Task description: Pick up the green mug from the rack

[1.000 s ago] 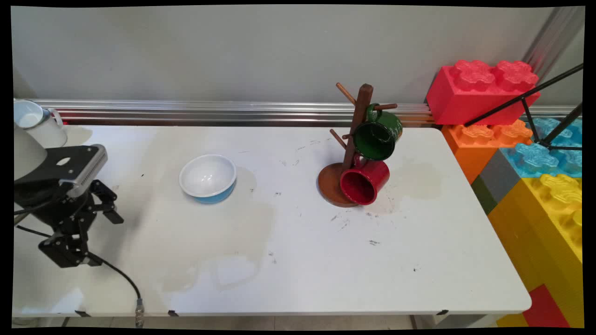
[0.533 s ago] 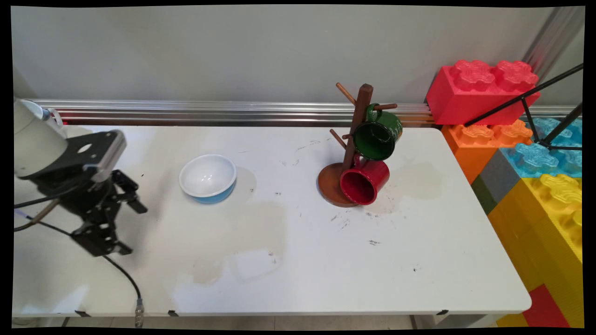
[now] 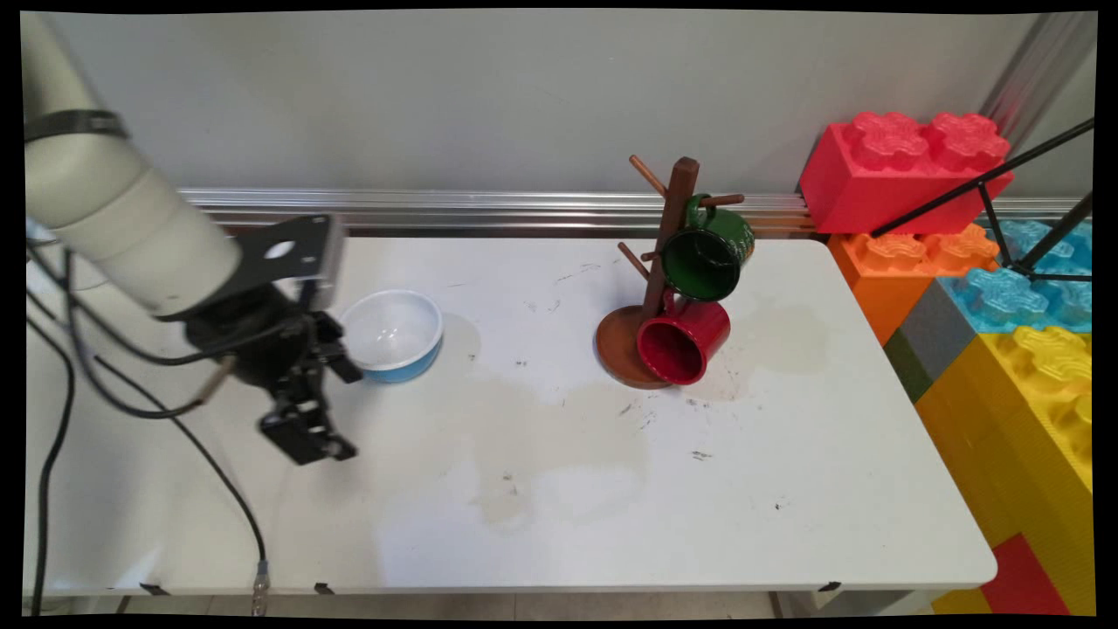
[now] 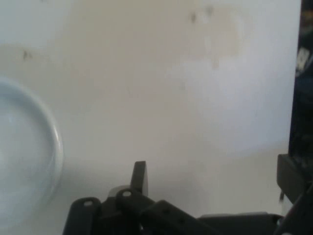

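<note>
Bowl (image 3: pixel 390 335), white inside and blue outside, stood upright at left of centre in the main view, on the white table (image 3: pixel 568 489). The gripper (image 3: pixel 345 412) hung just beside the bowl's left rim, and its upper finger overlapped that rim in the picture; there was no contact. The jaws were spread wide and held nothing. A wooden mug tree (image 3: pixel 677 210) stood well apart at right of centre, with a green mug (image 3: pixel 706 253) hung on a peg and a red mug (image 3: pixel 683 341) hung on a lower one. A black cable (image 3: pixel 218 489) trailed from the arm across the lower left of the frame.

In the hand view, the bowl (image 4: pixel 24 156) filled the left edge, its rim apart from the gripper (image 4: pixel 215 171). One finger rose at bottom centre and the other at the right edge, with bare table (image 4: pixel 171 73) between them.

Assessment: the nearer finger sat outside the rim rather than astride it. A sideways move at this height would pass over the bowl. The slack cable could drag on the table edge.
</note>
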Action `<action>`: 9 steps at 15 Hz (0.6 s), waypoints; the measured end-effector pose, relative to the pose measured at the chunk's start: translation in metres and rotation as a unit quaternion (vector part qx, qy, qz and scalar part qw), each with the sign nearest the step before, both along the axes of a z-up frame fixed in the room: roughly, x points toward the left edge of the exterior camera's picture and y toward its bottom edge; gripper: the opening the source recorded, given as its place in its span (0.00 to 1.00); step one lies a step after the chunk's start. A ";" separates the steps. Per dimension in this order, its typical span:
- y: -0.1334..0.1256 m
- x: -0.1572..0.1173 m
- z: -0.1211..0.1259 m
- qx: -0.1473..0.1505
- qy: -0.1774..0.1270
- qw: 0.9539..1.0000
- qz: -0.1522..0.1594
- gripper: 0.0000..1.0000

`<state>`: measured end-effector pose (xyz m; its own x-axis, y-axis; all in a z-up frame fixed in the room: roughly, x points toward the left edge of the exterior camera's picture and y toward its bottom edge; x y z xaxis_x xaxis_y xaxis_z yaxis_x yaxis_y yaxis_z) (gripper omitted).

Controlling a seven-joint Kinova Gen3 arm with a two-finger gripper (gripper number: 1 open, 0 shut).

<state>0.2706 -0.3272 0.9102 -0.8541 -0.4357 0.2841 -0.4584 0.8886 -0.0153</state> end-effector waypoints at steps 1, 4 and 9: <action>-0.002 -0.010 0.002 0.000 -0.001 1.000 0.005 1.00; -0.017 -0.060 0.010 -0.001 -0.006 1.000 0.023 1.00; -0.036 -0.126 0.015 -0.006 -0.017 0.999 0.044 1.00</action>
